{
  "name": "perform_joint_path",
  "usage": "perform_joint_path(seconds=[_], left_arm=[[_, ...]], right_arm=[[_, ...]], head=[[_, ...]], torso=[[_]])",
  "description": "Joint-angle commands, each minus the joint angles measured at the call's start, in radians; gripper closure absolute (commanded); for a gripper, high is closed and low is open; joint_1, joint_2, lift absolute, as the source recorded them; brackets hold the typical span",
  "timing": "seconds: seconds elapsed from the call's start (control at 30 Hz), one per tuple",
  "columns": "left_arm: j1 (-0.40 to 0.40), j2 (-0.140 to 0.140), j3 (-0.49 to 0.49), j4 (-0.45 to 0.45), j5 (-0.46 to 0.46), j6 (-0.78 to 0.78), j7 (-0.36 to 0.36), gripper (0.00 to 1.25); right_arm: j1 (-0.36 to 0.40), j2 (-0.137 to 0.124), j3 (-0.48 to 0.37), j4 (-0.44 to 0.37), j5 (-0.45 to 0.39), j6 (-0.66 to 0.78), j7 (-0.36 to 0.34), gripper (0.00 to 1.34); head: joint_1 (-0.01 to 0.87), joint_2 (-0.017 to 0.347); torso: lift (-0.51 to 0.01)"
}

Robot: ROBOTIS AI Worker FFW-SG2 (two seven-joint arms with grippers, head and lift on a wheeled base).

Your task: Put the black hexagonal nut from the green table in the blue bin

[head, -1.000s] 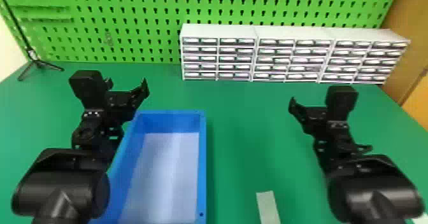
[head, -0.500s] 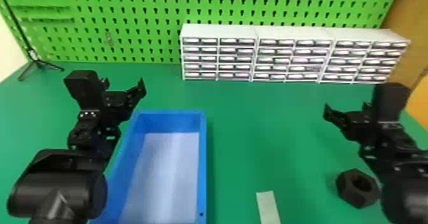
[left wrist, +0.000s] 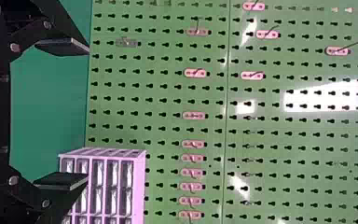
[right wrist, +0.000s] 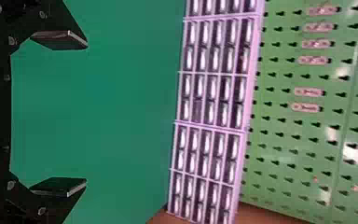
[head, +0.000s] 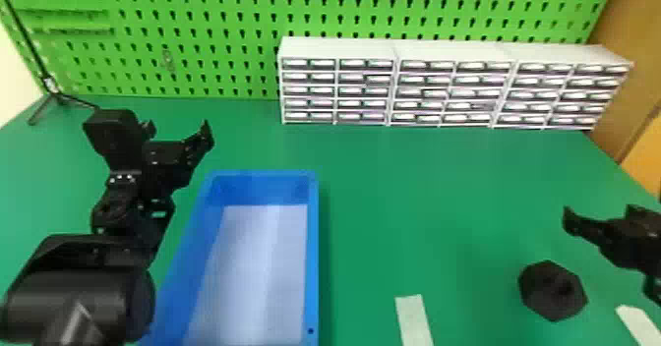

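The black nut (head: pixel 553 291) is seen on the green table (head: pixel 393 197), near the right gripper (head: pixel 601 215); its hole is hard to make out. Both that one and the left gripper (head: pixel 178 128) are spread wide. The blue bin's near end (head: pixel 314 251) is cut off.

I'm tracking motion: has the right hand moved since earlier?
Yes: in the head view, the right hand has shifted rightward and farther from the white drawers.
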Motion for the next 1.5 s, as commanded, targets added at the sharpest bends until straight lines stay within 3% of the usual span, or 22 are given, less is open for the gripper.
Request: perform_joint_path(seconds=[0.0,0.07,0.13,0.4,0.67,0.93,1.1,1.33,1.47], left_arm=[[0.005,0.008,0.008,-0.008,-0.001,0.000,0.000,0.31],[0.005,0.012,0.010,-0.011,-0.001,0.000,0.000,0.31],[0.007,0.017,0.011,-0.016,-0.001,0.000,0.000,0.31],[0.013,0.026,0.017,-0.025,0.001,0.002,0.000,0.31],[0.018,0.034,0.019,-0.031,-0.001,0.006,0.000,0.31],[0.021,0.041,0.020,-0.034,-0.004,0.014,0.000,0.31],[0.030,0.048,0.028,-0.042,-0.004,0.014,0.000,0.31],[0.030,0.051,0.031,-0.042,-0.005,0.015,0.000,0.31],[0.033,0.054,0.033,-0.043,-0.007,0.017,0.000,0.31]], right_arm=[[0.031,-0.053,-0.018,-0.028,0.024,0.077,0.081,0.25],[0.037,-0.073,-0.020,-0.051,0.027,0.112,0.091,0.25],[0.035,-0.098,-0.028,-0.058,0.031,0.136,0.143,0.25],[-0.011,-0.202,-0.021,-0.072,0.209,0.228,0.448,0.25],[0.008,-0.283,-0.031,-0.069,0.275,0.238,0.572,0.25],[0.038,-0.388,-0.006,-0.012,0.298,0.227,0.704,0.25],[0.038,-0.418,0.035,0.000,0.312,0.225,0.775,0.25],[0.014,-0.435,0.089,0.041,0.312,0.225,0.856,0.25],[0.005,-0.438,0.117,0.055,0.360,0.225,0.907,0.25]], head=[[0.686,0.028],[0.686,0.028],[0.686,0.028],[0.686,0.028],[0.686,0.028],[0.686,0.028],[0.686,0.028],[0.686,0.028],[0.686,0.028]], torso=[[-0.096],[-0.096],[-0.096],[-0.096],[-0.096],[-0.096],[-0.096],[-0.096],[-0.096]])
